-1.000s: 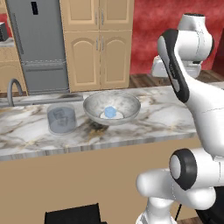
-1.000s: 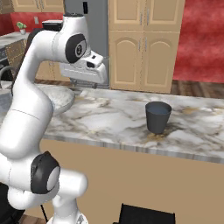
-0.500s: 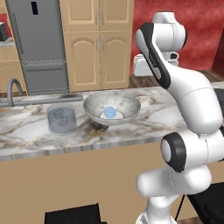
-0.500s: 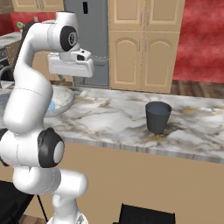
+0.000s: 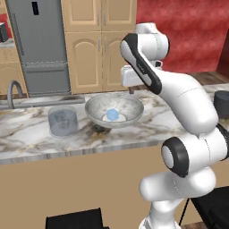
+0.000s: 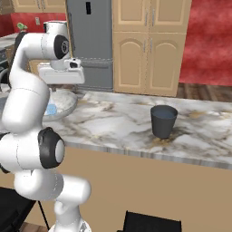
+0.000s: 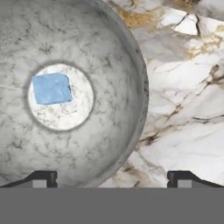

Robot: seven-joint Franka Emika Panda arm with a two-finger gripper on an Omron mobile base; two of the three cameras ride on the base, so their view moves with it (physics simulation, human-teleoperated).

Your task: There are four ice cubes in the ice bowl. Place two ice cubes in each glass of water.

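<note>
one ice cube (image 7: 51,88) on the ice bowl (image 7: 118,65) floor's edge; small, light, likely slippery, so pinch flat opposite faces. gripper (image 7: 112,178) jaws apart, empty, above the rim.

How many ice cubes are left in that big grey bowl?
1. A single pale blue ice cube lies on the whitish bottom of the ice bowl, off to one side of its middle. No others show in the bowl.

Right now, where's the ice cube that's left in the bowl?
The ice cube lies on the whitish bottom of the ice bowl, left of centre in the hand view; in the left base view the bowl sits right of the translucent glass.
</note>
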